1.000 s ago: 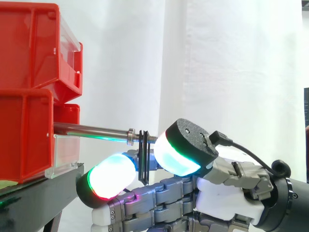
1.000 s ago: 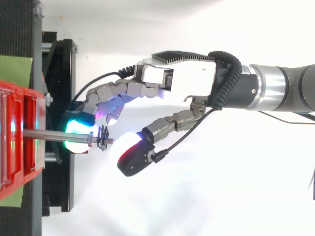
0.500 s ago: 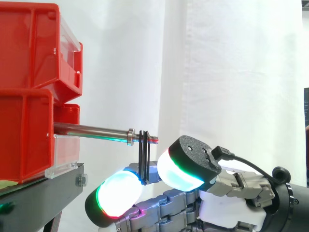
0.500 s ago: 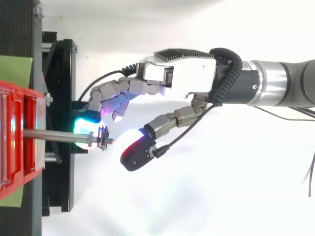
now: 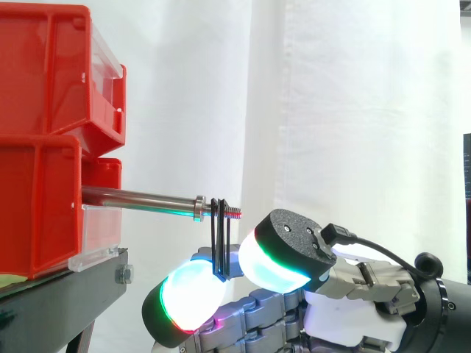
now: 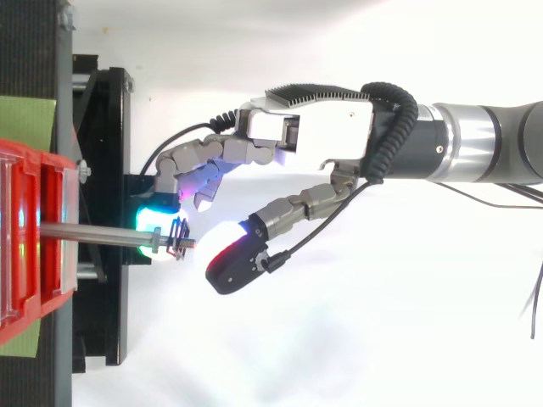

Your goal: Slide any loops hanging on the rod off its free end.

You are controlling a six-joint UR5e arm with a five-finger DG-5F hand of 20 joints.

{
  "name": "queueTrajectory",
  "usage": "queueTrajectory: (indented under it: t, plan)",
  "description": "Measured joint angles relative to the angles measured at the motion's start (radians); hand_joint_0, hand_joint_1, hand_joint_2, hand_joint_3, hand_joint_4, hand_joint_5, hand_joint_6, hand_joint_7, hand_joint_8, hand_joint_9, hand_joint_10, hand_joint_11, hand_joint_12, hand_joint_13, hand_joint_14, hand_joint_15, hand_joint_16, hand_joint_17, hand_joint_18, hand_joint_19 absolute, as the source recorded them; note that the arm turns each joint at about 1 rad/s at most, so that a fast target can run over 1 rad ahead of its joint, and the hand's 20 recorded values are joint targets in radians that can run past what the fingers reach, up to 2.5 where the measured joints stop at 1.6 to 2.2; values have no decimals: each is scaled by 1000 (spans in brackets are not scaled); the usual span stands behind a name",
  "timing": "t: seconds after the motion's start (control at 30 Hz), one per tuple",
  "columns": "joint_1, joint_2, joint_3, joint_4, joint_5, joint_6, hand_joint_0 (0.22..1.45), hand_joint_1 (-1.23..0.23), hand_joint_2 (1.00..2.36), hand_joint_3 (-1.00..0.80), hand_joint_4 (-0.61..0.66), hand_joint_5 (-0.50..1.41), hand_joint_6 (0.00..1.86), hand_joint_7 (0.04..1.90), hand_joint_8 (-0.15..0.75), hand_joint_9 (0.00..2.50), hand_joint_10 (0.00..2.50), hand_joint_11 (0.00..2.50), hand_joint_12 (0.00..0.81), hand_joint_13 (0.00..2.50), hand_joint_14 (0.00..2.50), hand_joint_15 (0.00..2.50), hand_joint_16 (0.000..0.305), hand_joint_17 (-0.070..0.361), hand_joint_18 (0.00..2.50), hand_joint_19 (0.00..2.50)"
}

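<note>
A steel rod (image 5: pixel 140 198) juts rightward from the red bins, ending in a threaded tip. Thin black loops (image 5: pixel 219 235) hang from the rod just behind that tip, past a small collar; in the top view the loops (image 6: pixel 178 235) sit at the rod's free end. My hand (image 5: pixel 346 309) comes in from the right, below the rod. One glowing fingertip (image 5: pixel 191 298) lies left of the hanging loops and the thumb pad (image 5: pixel 276 257) lies right of them, so the loops hang in the gap. I see no clamping contact. From above, the hand (image 6: pixel 314 136) has its fingers loosely bent under the rod.
Stacked red bins (image 5: pixel 44 73) stand at the left on a black stand (image 5: pixel 59 301). A white curtain hangs behind. Open space lies to the right of the rod's tip, above the hand.
The hand has dropped lower and the left fingertip has shifted right, closer under the loops. The loops stay at the rod's threaded end.
</note>
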Motion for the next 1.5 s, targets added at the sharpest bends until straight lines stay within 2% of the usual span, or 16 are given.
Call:
queueTrajectory:
  t: [0.23, 0.33, 0.5, 0.73, 0.87, 1.13, 1.37, 1.4, 1.5]
  plan:
    - [1, 0, 1, 2, 0, 0, 603, -530, 1007, -414, 288, -114, 502, 1172, 306, 668, 0, 0, 324, 759, 3, 107, 48, 108, 879, 489]
    - [0, 0, 1, 2, 0, 0, 613, -546, 1008, -406, 259, -100, 500, 1299, 313, 691, 0, 0, 322, 776, 4, 116, 48, 108, 902, 487]
    - [0, 0, 1, 2, 2, 0, 611, -572, 1009, -380, 234, -126, 646, 1133, 317, 716, 0, 0, 320, 796, 4, 131, 48, 108, 922, 489]
    - [0, 0, 1, 2, 2, 0, 610, -562, 1013, -317, 226, -127, 692, 1106, 323, 727, 0, 0, 325, 802, 4, 135, 48, 109, 923, 490]
    - [0, 0, 1, 2, 3, 0, 593, -549, 1019, -201, 206, -139, 788, 1062, 327, 734, 0, 0, 328, 802, 5, 138, 49, 110, 925, 493]
    - [0, 0, 1, 2, 0, 0, 592, -530, 1011, -90, 227, -145, 858, 1034, 377, 761, 0, 8, 374, 845, 3, 121, 59, 132, 1021, 440]
    - [-2, 1, 2, 2, 0, 0, 582, -572, 1006, -44, 218, -144, 879, 1039, 396, 776, 0, 40, 393, 860, 3, 113, 63, 141, 1057, 412]
    - [-2, 2, 2, 2, 0, 0, 581, -639, 1003, -23, 208, -145, 887, 1056, 400, 781, 0, 52, 399, 866, 3, 110, 64, 144, 1069, 403]
    - [-4, 7, 2, 0, 0, 0, 581, -662, 1002, 6, 172, -143, 900, 1036, 397, 790, 1, 76, 402, 868, 3, 112, 64, 145, 1072, 400]
